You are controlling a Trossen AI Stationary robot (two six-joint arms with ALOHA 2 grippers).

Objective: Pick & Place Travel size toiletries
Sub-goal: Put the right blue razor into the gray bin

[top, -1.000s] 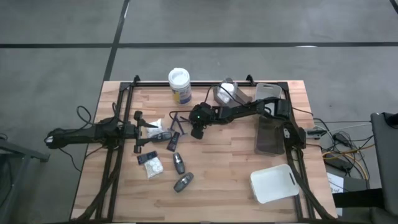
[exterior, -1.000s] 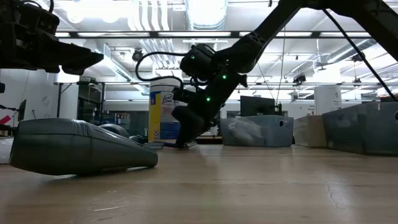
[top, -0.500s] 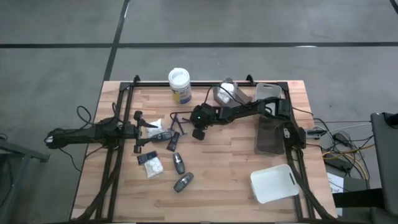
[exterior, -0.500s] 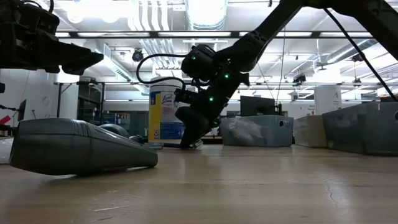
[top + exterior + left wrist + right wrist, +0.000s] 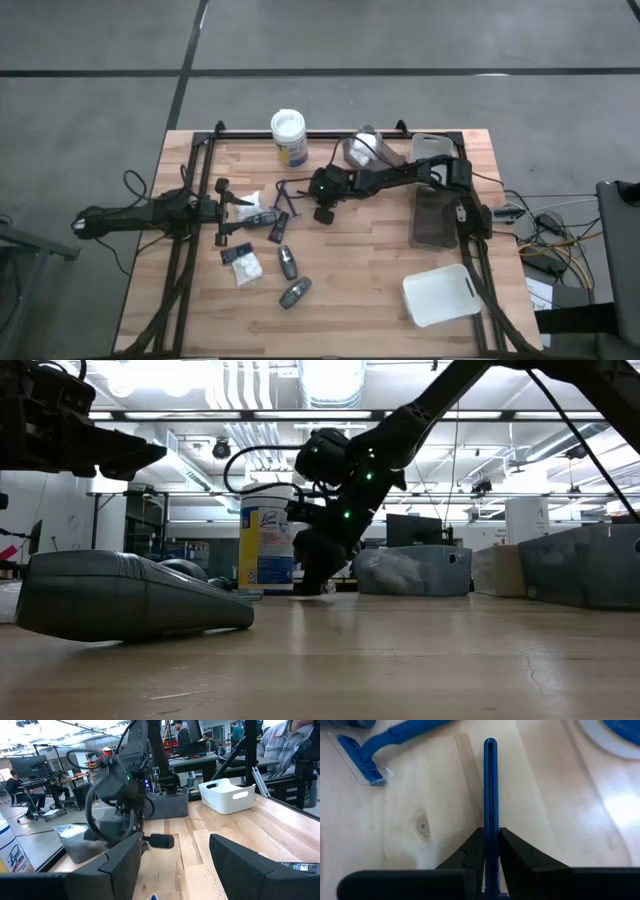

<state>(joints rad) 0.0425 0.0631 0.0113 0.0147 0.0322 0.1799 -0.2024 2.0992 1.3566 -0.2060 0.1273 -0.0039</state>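
Observation:
My right gripper (image 5: 323, 208) is near the table's middle, shut on a thin blue stick (image 5: 490, 780). My left gripper (image 5: 222, 212) hangs open above the left side, over a white packet (image 5: 246, 203). That packet does not show in the left wrist view. More toiletries lie flat on the wood: a second white packet (image 5: 243, 266), dark grey oval bottles (image 5: 287, 263) (image 5: 295, 292) (image 5: 277, 229), thin sticks (image 5: 285, 190) and a blue razor (image 5: 362, 750). One grey bottle (image 5: 130, 595) fills the low view's foreground. My right gripper pinches the blue stick between its two fingers (image 5: 470, 850) at the stick's near end (image 5: 490, 822). The fingers slant down from the table's right side, and the stick runs straight forward out of them. Whether its far tip (image 5: 490, 742) touches the wood, I cannot tell.
A white-lidded jar (image 5: 288, 135) stands near the far edge. A clear container (image 5: 365, 150) sits beside it. A grey tray (image 5: 435, 215) lies on the right, a white tray (image 5: 440, 295) at the near right corner. People sit in the room beyond.
My right gripper, still shut on the blue stick, has shifted a little toward the table's right and turned slightly at the wrist. The left arm has kept still.

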